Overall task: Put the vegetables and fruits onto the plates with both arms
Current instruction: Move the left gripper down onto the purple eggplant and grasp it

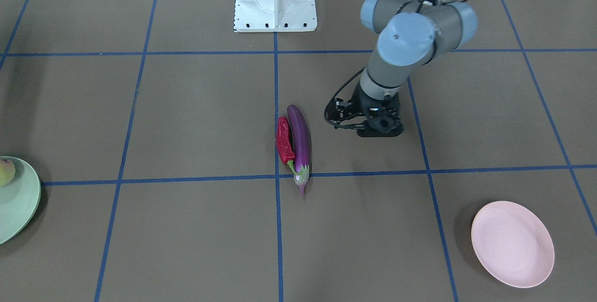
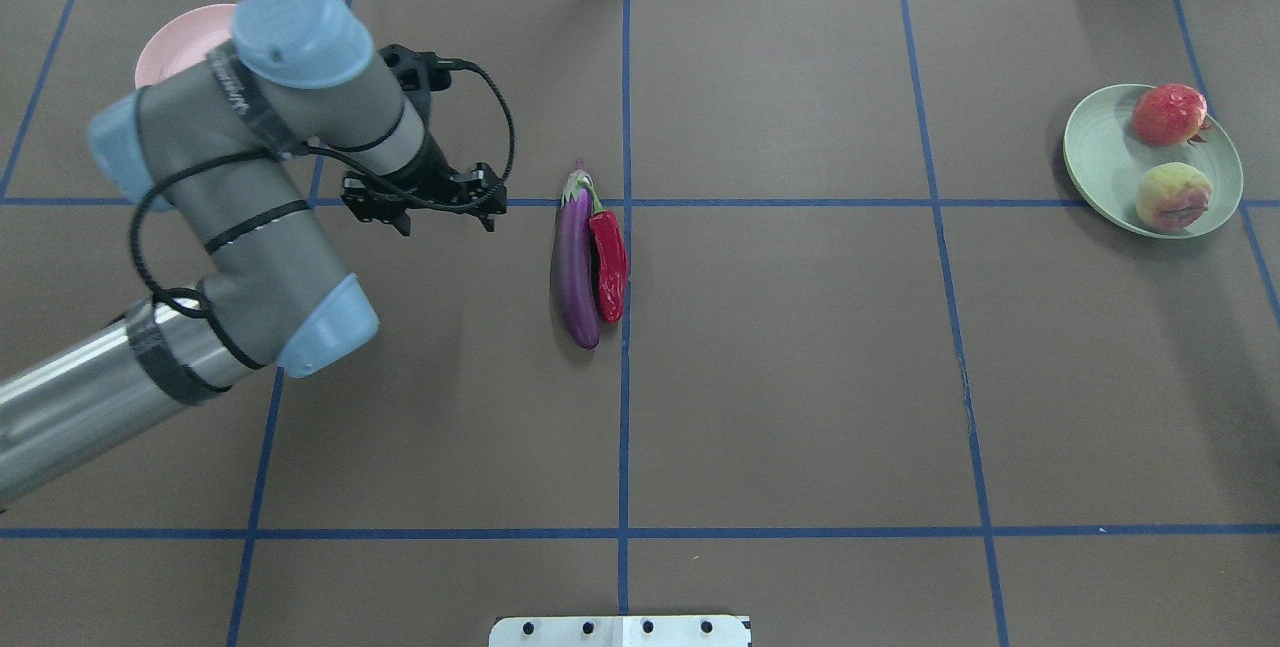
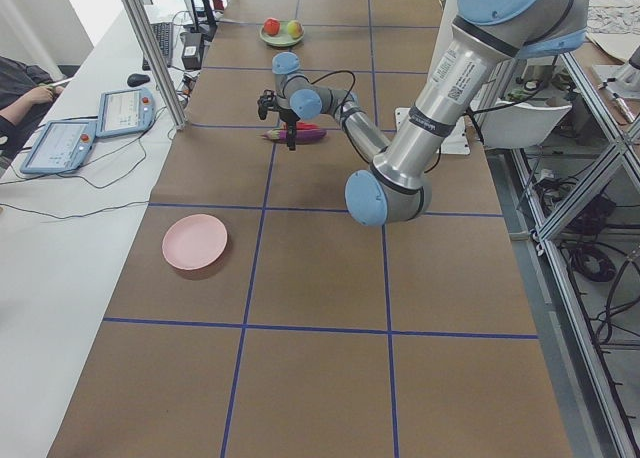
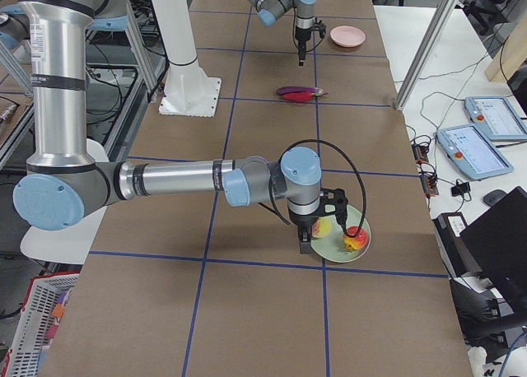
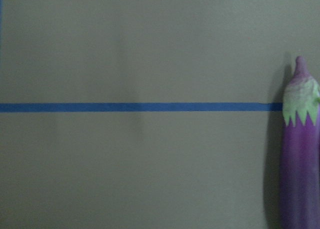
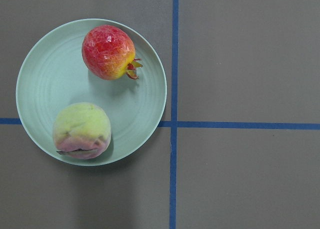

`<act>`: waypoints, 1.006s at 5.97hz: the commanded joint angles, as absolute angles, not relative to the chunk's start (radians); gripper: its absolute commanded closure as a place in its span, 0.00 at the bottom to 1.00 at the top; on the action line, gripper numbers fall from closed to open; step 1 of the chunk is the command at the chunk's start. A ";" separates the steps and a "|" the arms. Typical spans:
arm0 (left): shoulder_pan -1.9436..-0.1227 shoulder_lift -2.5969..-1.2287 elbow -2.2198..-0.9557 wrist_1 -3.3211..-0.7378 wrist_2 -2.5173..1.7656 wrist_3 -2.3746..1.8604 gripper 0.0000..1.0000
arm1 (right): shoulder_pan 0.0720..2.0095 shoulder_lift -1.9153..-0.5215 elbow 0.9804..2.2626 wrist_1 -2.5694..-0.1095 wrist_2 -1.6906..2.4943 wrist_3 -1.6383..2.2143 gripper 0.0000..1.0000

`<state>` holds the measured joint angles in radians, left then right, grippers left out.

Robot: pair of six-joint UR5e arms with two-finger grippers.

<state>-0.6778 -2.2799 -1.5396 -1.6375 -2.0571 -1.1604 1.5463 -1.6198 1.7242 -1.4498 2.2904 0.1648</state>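
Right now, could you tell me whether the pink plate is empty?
Empty. The pink plate shows a bare surface in the front view; the eggplant and chili lie together on the table.

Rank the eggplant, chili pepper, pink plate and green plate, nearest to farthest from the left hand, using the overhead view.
1. Eggplant, mid-table, on the left hand side.
2. Chili pepper, lying against the eggplant's far side.
3. Pink plate, partly hidden, far-left corner.
4. Green plate, far right.

The brown surface [image 2: 800, 377] carries a grid of blue tape lines [image 2: 624, 427]. Beside it stands a white desk [image 3: 50, 278] with two teach pendants [image 3: 125, 111], a mouse [image 3: 138, 79] and loose cables [image 3: 90, 210]. An aluminium post [image 3: 150, 48] rises at its edge.
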 commanded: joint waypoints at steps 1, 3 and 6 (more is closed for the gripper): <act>-0.574 -2.370 -1.441 -1.640 -1.973 -1.279 0.00 | 1.546 -1.618 1.724 -1.450 2.290 0.167 0.00; -0.543 -2.376 -1.439 -1.638 -1.973 -1.302 0.13 | 1.545 -1.611 1.726 -1.451 2.292 0.170 0.00; -0.519 -2.376 -1.425 -1.641 -1.973 -1.302 0.18 | 1.545 -1.608 1.727 -1.451 2.293 0.173 0.00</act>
<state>-0.5222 -2.3758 -1.4289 -1.6390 -1.9725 -1.3021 1.5448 -1.6083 1.7268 -1.4512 2.2930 0.1727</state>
